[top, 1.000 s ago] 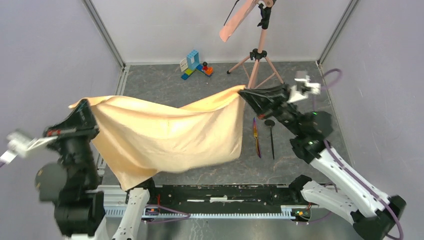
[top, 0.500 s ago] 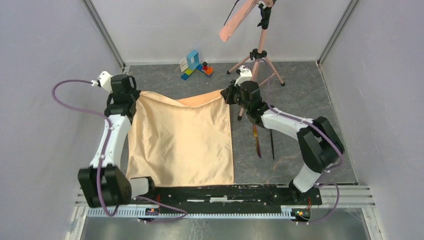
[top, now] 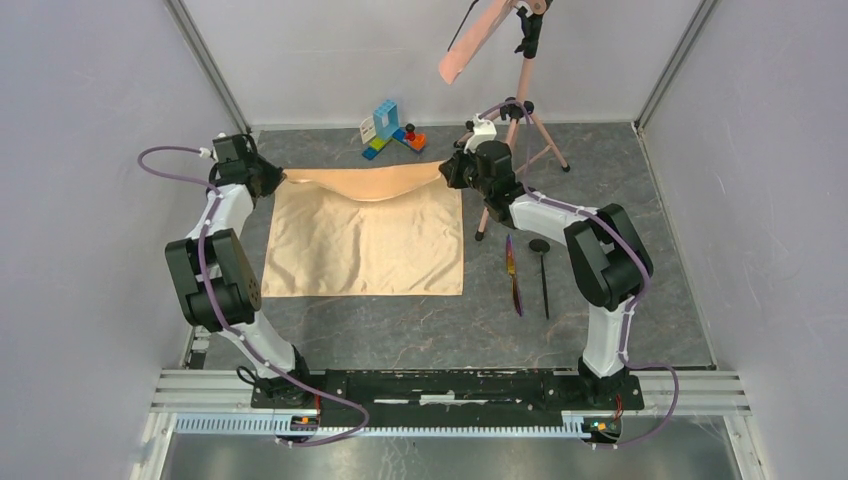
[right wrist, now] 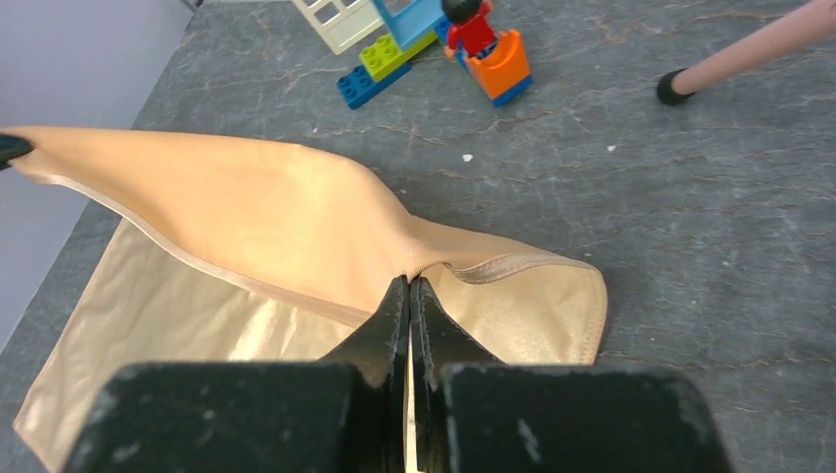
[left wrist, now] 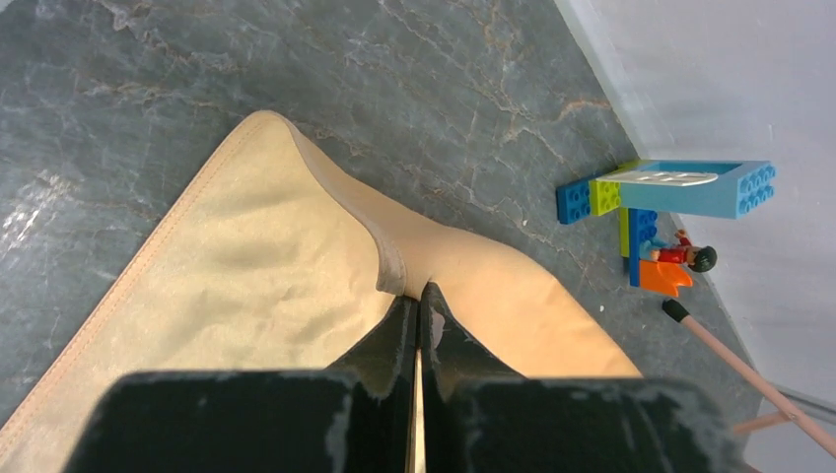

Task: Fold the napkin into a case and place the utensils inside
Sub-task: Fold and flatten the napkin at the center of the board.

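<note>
The peach-tan napkin (top: 360, 245) lies spread on the table, its far edge lifted off the surface between the two grippers. My left gripper (top: 272, 178) is shut on the napkin's far left corner (left wrist: 394, 271). My right gripper (top: 447, 170) is shut on the far right corner (right wrist: 419, 264). The utensils lie to the right of the napkin: an iridescent purple-gold knife (top: 513, 272) and, beside it, a thin black spoon (top: 542, 268) with a round end. No folded case shows.
A pink tripod (top: 515, 125) holding a salmon strip (top: 470, 45) stands just behind my right gripper; one foot (right wrist: 673, 89) shows in the right wrist view. Toy bricks (top: 390, 130) (left wrist: 670, 192) (right wrist: 434, 49) sit at the back. Walls close in left, right and behind.
Both arms have swung from near and high down and out to the table's far side, carrying the napkin; it went from hanging in the air to lying spread flat, far edge still raised.
</note>
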`<state>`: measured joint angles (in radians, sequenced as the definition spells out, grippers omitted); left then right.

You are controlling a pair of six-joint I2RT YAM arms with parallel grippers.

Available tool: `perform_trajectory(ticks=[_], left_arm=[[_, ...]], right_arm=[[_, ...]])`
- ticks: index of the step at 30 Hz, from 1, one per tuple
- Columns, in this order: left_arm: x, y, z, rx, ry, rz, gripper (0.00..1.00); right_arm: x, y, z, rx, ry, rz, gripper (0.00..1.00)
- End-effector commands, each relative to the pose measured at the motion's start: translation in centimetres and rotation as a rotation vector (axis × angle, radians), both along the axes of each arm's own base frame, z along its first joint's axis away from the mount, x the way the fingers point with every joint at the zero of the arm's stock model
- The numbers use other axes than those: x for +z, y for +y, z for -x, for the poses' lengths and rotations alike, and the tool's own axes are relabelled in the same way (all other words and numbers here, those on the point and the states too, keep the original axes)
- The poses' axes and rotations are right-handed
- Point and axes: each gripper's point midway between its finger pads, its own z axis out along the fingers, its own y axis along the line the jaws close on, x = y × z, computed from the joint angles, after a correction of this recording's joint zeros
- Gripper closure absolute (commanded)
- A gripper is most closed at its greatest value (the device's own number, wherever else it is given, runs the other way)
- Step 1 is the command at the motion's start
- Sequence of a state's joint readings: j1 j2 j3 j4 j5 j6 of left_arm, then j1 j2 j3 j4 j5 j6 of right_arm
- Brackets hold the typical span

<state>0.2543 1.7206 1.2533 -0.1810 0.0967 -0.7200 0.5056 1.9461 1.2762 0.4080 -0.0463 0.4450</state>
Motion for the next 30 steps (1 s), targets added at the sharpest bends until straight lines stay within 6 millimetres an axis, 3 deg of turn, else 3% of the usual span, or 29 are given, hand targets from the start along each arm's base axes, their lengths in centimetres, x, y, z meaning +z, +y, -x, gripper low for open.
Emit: perform_trajectory(ticks=[1,8,16,22,30], left_arm=[[1.7,-0.1,-0.7,-0.069,-0.014,0.039,0.98],[-2.3,0.2,4.5,-0.12,0.288,0.018,0.97],[-4.1,0.0,10.5,-0.131,0.404,-0.049,0.96],[-5.7,0.4,14.3,-0.139,0.513,-0.099,0.96],[-6.0,1.9,17.7,-0.098,0.597,-0.206,0.96]], right_arm=[[3.5,1.6,0.5,0.091,-0.081,-0.062,1.0],[0.9,1.6,7.3,0.17,0.07,-0.18,1.0],[-0.3,1.5,13.3,0.246,0.132,-0.198,1.0],[-1.5,1.1,15.9,0.281,0.159,-0.186,1.0],[-2.7,0.6,18.4,0.313,0.177,-0.186,1.0]])
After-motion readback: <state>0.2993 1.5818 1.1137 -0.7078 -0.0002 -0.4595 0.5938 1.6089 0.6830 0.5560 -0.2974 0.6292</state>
